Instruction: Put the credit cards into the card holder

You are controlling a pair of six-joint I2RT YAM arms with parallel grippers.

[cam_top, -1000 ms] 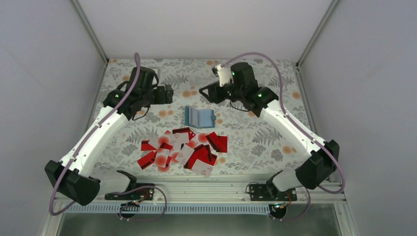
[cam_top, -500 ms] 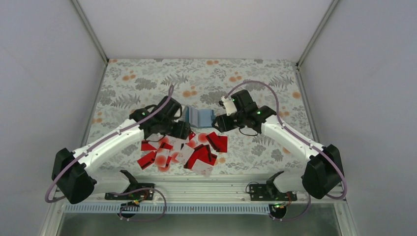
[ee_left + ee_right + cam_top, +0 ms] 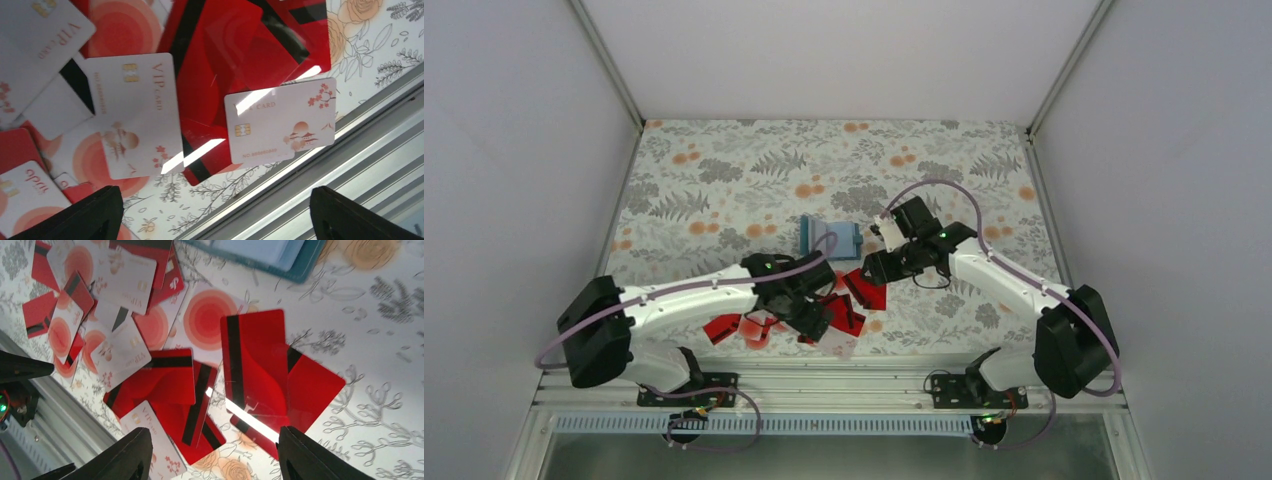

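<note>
Progress: barely starting | credit cards (image 3: 722, 327) lying loose in a heap | card holder (image 3: 829, 238) lying open just beyond, seemingly holding none | left gripper (image 3: 215, 215), right gripper (image 3: 215, 455) hovering over the heap, jaws spread, gripping nothing.

Two white credit cards (image 3: 132, 115) read "VIP CARD"; a third card (image 3: 280, 120) shows only "CARD" past glare

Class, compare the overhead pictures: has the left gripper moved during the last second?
Yes. The left gripper swung from far-left of the card holder to its near side, above the credit cards.
</note>
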